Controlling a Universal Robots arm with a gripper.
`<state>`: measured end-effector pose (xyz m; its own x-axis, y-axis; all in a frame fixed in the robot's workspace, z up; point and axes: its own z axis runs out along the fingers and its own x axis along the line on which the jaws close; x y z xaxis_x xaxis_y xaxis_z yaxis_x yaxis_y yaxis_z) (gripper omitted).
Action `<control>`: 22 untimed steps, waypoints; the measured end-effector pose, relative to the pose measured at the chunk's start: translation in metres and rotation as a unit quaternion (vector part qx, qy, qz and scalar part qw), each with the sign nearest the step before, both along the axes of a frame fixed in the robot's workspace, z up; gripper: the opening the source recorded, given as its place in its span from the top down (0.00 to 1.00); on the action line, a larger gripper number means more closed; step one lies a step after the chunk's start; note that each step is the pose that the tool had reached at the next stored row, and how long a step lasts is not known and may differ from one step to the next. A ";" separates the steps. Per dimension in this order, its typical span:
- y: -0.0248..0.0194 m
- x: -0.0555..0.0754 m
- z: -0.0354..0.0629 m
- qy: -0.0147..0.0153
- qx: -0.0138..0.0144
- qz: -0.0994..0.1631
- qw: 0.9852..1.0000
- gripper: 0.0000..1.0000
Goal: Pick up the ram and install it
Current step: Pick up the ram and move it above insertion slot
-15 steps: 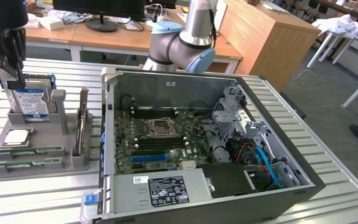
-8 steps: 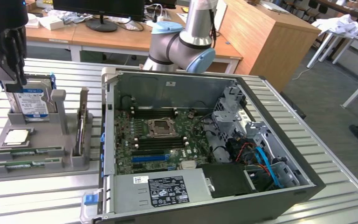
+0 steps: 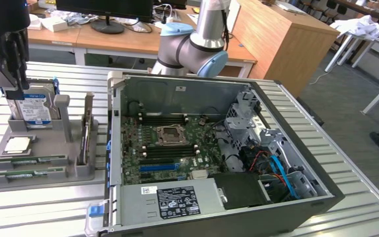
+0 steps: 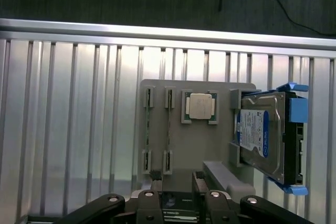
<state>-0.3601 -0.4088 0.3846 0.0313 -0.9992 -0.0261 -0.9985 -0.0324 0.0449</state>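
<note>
Entry, own body, one arm.

1. My arm (image 3: 199, 47): Universal Robots make. A grey tube link (image 3: 212, 12) runs up past the top edge of the exterior view. Below it sits a cluster of grey joints with pale blue caps (image 3: 176, 28), in that view's upper middle.

2. My gripper (image 3: 5, 85): black, at the exterior view's far upper left, well apart from the joint cluster, pointing straight down.

3. My fingers (image 4: 157, 190): two, dark, parallel, standing apart with a plain gap between them, gripping nothing.

4. My linkage bars (image 4: 110, 201): black with silver pivot pins, splayed outward to either side of the fingers.
</note>
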 end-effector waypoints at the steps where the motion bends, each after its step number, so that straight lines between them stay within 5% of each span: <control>1: 0.0000 0.000 -0.0010 0.000 0.000 0.000 1.000 0.64; 22: -0.0001 0.000 -0.0244 0.000 0.001 0.000 1.000 0.64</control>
